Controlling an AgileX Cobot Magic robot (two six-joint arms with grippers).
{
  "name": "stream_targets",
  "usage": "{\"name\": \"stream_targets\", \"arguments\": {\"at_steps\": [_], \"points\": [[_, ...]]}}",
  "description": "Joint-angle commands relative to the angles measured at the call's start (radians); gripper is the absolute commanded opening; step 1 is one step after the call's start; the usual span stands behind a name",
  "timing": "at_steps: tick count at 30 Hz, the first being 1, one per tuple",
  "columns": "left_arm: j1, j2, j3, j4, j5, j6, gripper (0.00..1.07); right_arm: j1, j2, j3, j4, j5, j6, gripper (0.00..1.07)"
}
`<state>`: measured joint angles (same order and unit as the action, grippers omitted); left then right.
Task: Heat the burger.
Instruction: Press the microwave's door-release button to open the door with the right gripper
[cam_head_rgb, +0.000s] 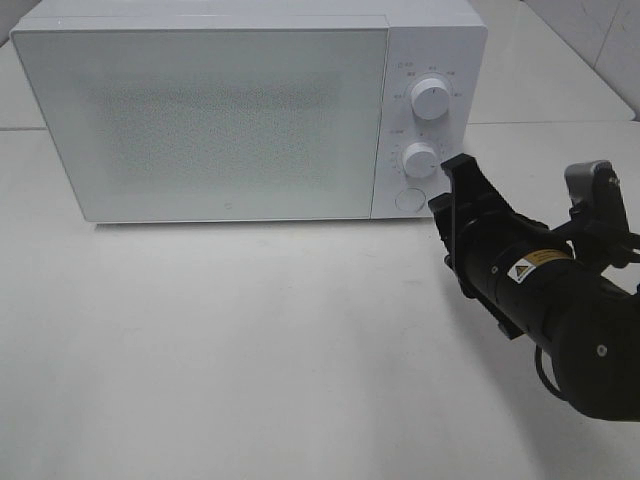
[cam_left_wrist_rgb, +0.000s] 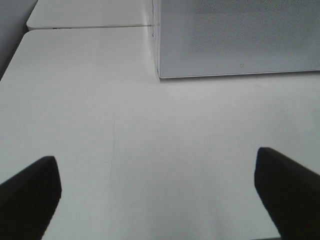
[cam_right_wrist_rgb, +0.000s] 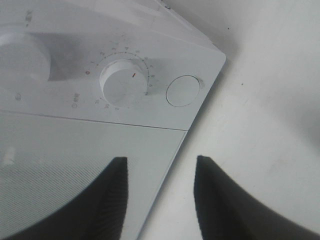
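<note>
The spread right hand (cam_head_rgb: 446, 183) hovers just at three o'clock of the round button (cam_head_rgb: 408, 199) on the microwave (cam_head_rgb: 220, 120) and, if misaimed, could nudge the lower knob (cam_head_rgb: 420, 160) instead.

Not much to read here. On the microwave (cam_head_rgb: 250, 15) panel, small grey print rings the upper dial (cam_head_rgb: 431, 98) and the lower dial (cam_head_rgb: 420, 159), too fine to make out from the high view. Up close in the right wrist view, ticks and numerals circle the lower dial, blurred; one looks like a 0. A tiny mark (cam_left_wrist_rgb: 241, 65) sits low on the door, unreadable. The right arm's sticker (cam_head_rgb: 523, 268) shows a warning triangle beside illegible print.
</note>
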<state>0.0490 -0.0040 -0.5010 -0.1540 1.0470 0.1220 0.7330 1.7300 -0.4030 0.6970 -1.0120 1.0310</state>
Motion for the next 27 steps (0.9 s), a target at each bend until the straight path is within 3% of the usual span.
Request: {"name": "stream_targets", "arguments": {"at_steps": [1,10,19,27], "points": [[0.004,-0.022,0.003,-0.006,-0.008,0.0,1.05,0.006,-0.004,0.002,-0.007,0.001,0.276,0.28],[0.004,-0.022,0.003,-0.006,-0.008,0.0,1.05,0.006,-0.004,-0.002,0.031,0.067,0.343,0.03],[0.004,-0.022,0.003,-0.006,-0.008,0.0,1.05,-0.012,0.006,-0.039,0.045,0.132,0.313,0.0],[0.004,-0.022,0.003,-0.006,-0.008,0.0,1.05,-0.07,0.096,-0.123,-0.052,0.144,0.326,0.0]]}}
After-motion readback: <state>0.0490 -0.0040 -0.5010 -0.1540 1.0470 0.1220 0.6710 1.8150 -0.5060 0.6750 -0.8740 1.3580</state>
